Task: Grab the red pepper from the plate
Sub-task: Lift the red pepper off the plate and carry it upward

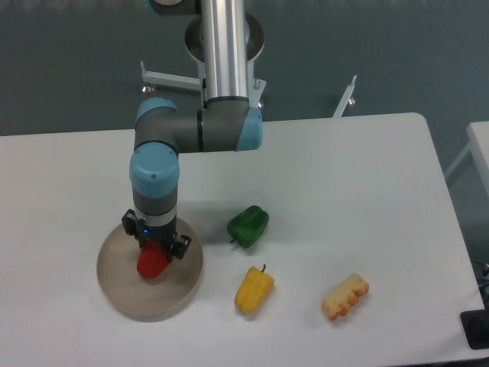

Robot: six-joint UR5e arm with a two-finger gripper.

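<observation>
The plate sits nearest, at the table's front left. The red pepper rests on its middle, upper part covered by the gripper. The fingers flank the pepper's top; whether they are clamped on it or merely close beside it cannot be told. Confirm a firm squeeze on both sides first, then lift straight up so the glossy skin does not slip. The yellow pepper and green pepper lie well apart to the right.
</observation>
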